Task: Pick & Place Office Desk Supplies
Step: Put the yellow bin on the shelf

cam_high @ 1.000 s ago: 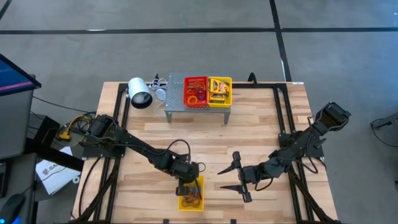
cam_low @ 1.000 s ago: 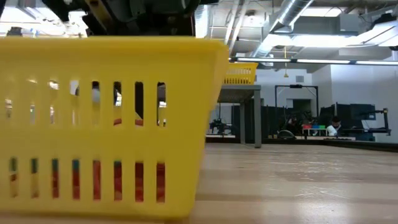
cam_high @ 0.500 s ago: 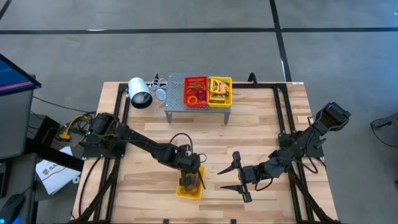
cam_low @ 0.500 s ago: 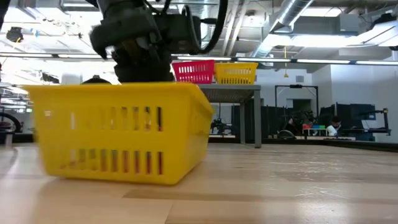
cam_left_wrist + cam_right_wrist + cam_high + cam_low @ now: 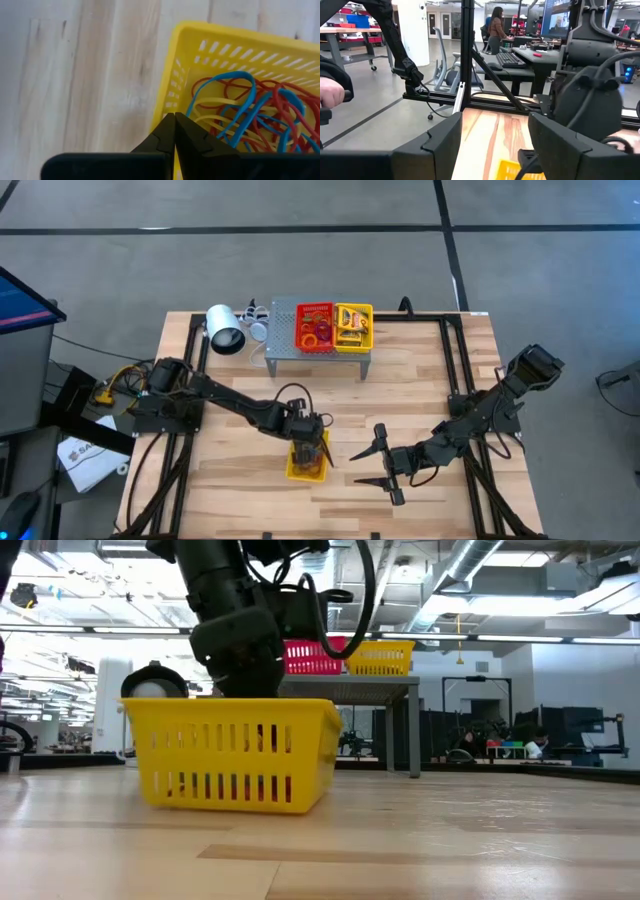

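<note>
The left hand [image 5: 305,442] pinches the far rim of the yellow tray [image 5: 292,467] of rubber bands [image 5: 250,112] mid-worktop [image 5: 240,395]; the right hand [image 5: 372,463], spread, hangs just beside it over bare boards

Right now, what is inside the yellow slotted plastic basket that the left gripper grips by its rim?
The yellow slotted plastic basket holds a tangle of thin rubber bands in red, blue and yellow. The left gripper, shut on the rim, covers the far corner, so anything beneath it or under the bands cannot be seen.
</note>
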Controlling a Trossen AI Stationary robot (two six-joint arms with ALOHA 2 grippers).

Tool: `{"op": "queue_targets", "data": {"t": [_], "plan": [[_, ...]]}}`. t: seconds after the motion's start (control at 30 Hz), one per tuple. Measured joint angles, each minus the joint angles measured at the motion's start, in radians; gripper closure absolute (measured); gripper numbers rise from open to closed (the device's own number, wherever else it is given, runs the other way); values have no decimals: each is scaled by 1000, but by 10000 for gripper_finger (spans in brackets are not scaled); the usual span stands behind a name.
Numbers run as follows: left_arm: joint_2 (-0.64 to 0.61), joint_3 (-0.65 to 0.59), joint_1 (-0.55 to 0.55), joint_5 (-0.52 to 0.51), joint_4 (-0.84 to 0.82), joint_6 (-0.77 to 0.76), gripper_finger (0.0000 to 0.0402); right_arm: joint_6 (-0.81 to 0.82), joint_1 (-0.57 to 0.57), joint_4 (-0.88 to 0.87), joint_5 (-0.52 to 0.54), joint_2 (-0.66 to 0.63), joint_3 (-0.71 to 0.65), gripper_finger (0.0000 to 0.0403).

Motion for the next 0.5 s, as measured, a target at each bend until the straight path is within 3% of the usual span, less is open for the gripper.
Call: {"op": "queue_targets", "data": {"t": [0.27,0.5], "plan": [[-128,0,-1,43,-17,0,400,3,0,-12,0,0,0,179],[-261,1,-72,257,-18,-5,393,10,0,-13,0,0,0,179]]}}
